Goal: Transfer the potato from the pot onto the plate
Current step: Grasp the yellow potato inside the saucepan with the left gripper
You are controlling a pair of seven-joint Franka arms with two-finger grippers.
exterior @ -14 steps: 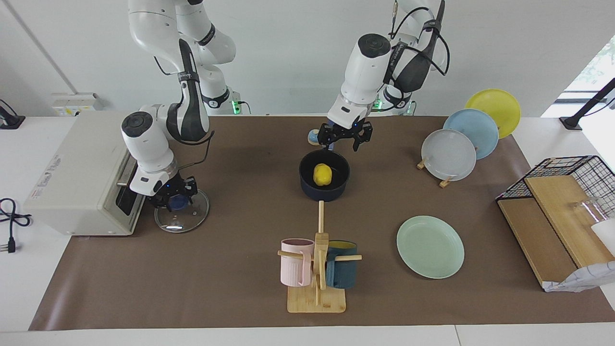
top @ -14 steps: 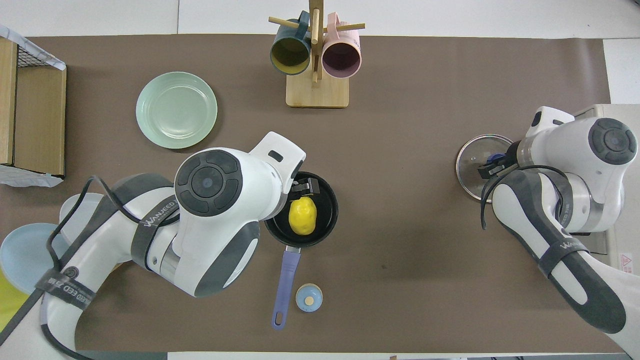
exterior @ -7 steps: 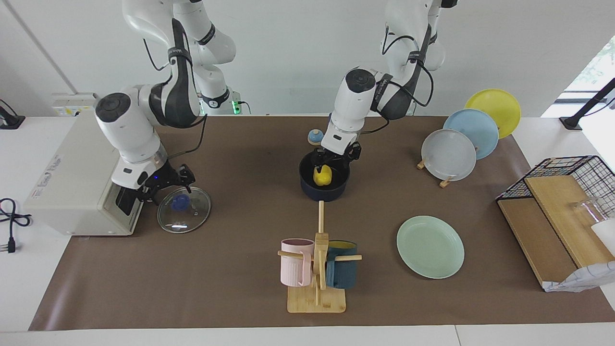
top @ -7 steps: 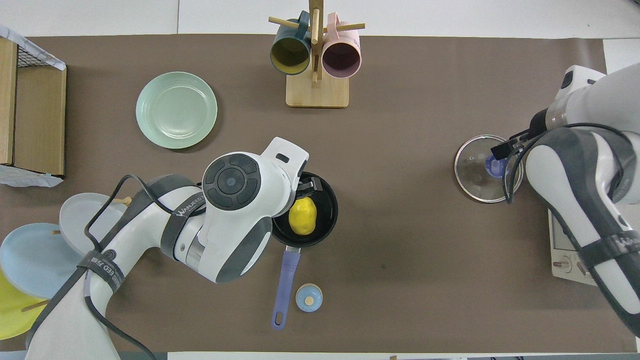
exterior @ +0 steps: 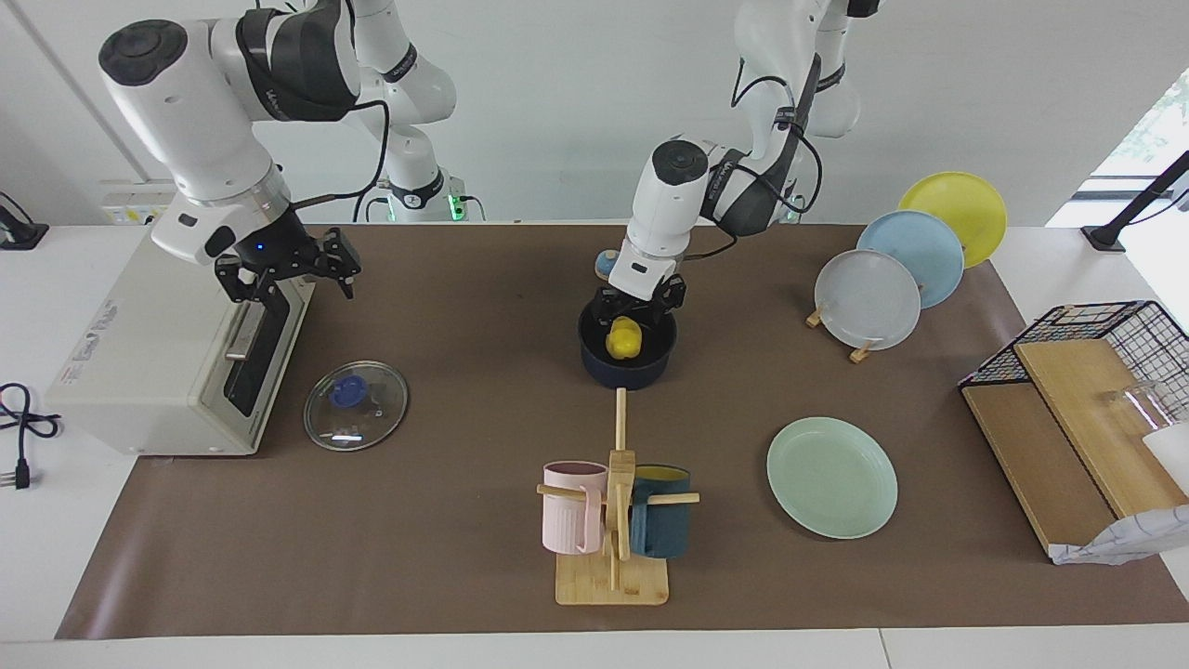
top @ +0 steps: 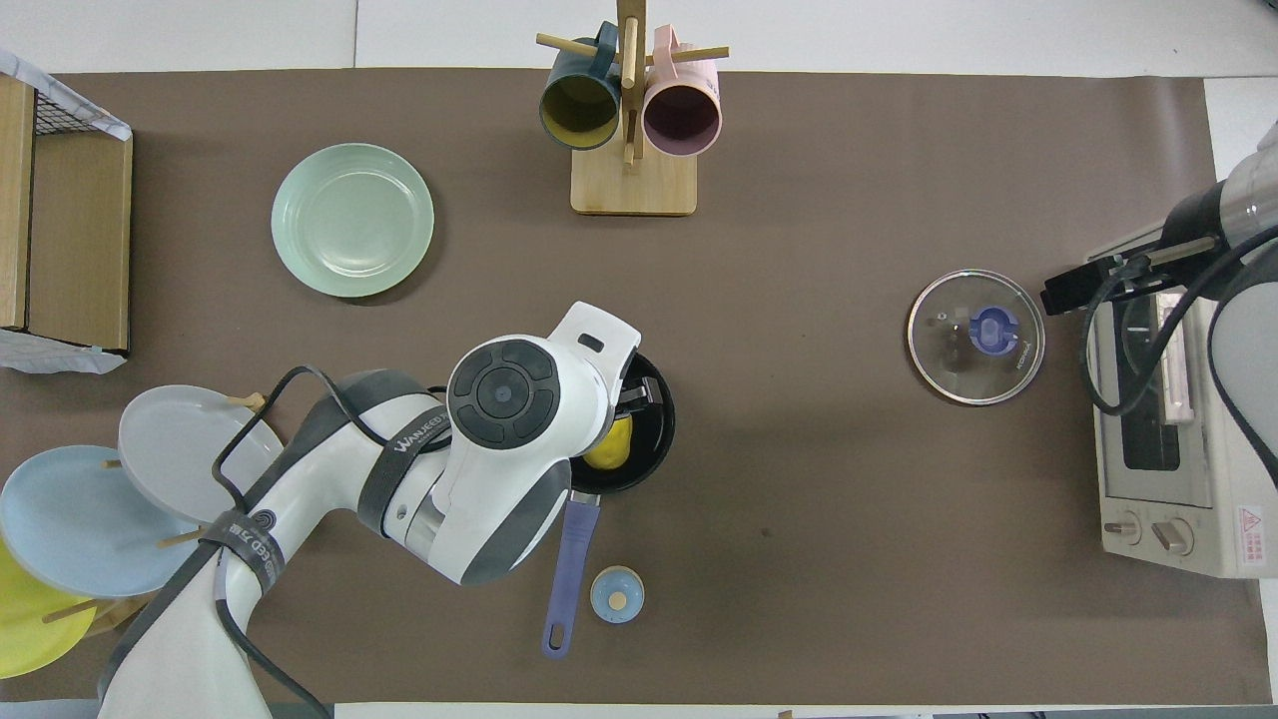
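The yellow potato [exterior: 622, 339] lies in the dark navy pot [exterior: 627, 373] near the middle of the table. In the overhead view the potato [top: 611, 451] is half hidden under the left wrist, and the pot's blue handle [top: 569, 564] points toward the robots. My left gripper [exterior: 639, 316] is down in the pot's mouth, open, with its fingers on either side of the potato's top. The mint-green plate [exterior: 831, 476] lies empty, farther from the robots than the pot, toward the left arm's end; it also shows in the overhead view [top: 352, 220]. My right gripper [exterior: 288, 269] is open and empty, raised over the toaster's front.
A glass lid [exterior: 356, 406] with a blue knob lies in front of the toaster [exterior: 149, 344]. A mug rack [exterior: 613, 520] stands farther out than the pot. Grey, blue and yellow plates [exterior: 868, 297] stand in a rack. A small blue disc [top: 617, 594] lies beside the pot handle.
My left gripper came down from above the pot's rim into the pot, around the potato. My right gripper let go of the lid's knob and rose toward the toaster.
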